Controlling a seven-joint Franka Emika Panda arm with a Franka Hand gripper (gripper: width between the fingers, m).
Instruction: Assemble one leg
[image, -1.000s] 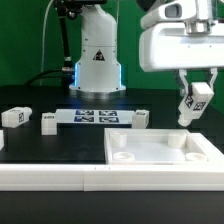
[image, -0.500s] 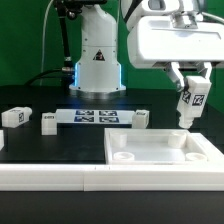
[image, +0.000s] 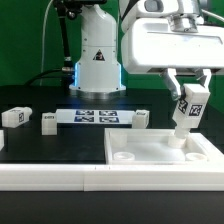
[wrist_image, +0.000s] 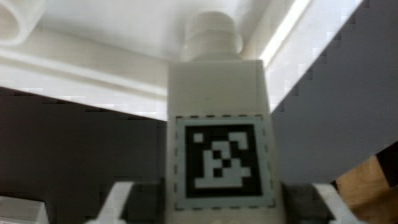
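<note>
My gripper (image: 187, 100) is shut on a leg (image: 186, 112), a short white post with a black-and-white tag, tilted and held over the far right corner of the large white panel (image: 160, 150). Its lower end hangs just above the round corner socket (image: 193, 146). In the wrist view the leg (wrist_image: 217, 130) fills the middle between my two fingers (wrist_image: 121, 203), its peg tip pointing at the panel (wrist_image: 89, 70) below. Three other legs lie on the table: one at the exterior view's far left (image: 14, 117), one beside it (image: 48, 122) and one behind the panel (image: 138, 118).
The marker board (image: 92, 117) lies flat behind the panel. The robot base (image: 96, 60) stands at the back. A white rail (image: 50, 175) runs along the table's front edge.
My gripper has moved toward the exterior view's left with the leg, bringing it over the panel's far right corner socket.
</note>
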